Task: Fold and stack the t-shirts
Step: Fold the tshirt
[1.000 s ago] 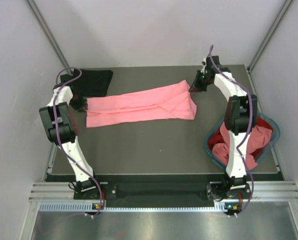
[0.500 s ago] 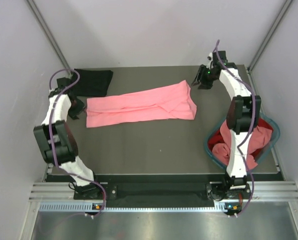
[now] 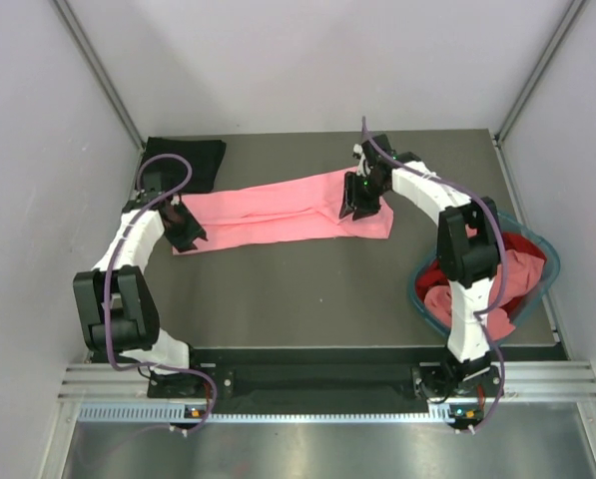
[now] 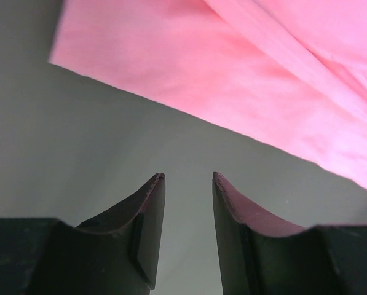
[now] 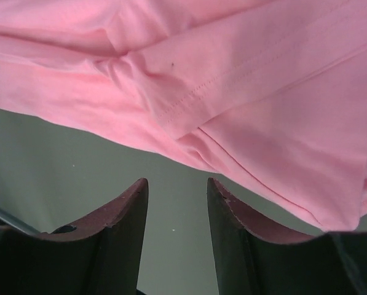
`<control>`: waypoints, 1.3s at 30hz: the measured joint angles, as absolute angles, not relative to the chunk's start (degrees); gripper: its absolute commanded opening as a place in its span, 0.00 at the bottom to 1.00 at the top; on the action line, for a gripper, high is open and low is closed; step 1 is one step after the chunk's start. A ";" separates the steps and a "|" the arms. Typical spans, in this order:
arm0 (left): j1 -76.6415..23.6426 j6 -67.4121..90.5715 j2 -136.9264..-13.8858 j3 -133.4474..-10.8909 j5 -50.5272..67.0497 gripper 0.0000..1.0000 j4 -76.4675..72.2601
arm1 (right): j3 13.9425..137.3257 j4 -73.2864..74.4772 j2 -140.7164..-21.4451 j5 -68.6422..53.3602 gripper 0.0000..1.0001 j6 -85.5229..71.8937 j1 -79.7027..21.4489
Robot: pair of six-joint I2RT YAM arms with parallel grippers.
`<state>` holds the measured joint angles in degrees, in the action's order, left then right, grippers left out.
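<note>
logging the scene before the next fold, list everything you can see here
flat pink t-shirt: one, salmon pink, folded into a long strip across the middle of the table
black t-shirt: one, black, folded, far left corner
basket: one, teal, round, right side near the front edge
red t-shirt: one, red, crumpled in the basket
crumpled pink t-shirt: one, salmon pink, in the basket beside the red one
table: one, dark grey
left gripper: one, black, open and holding nothing, by the strip's left end
right gripper: one, black, open and holding nothing, over the strip's right end
</note>
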<state>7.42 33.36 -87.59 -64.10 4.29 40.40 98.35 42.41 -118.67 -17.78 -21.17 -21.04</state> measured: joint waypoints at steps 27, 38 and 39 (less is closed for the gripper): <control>5.52 31.79 -89.65 -66.04 8.80 0.30 41.04 | 102.30 35.55 -127.37 -15.68 0.11 -21.21 -22.87; 5.50 31.55 -89.65 -66.11 9.23 0.29 41.50 | 115.85 29.71 -136.07 -16.21 0.08 -22.44 -22.87; 5.48 31.55 -89.65 -66.11 9.23 0.29 41.60 | 118.50 28.62 -137.84 -16.58 0.10 -22.79 -22.87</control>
<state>5.48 31.55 -89.65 -66.11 9.23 41.60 118.50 28.62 -137.84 -16.58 -22.79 -22.87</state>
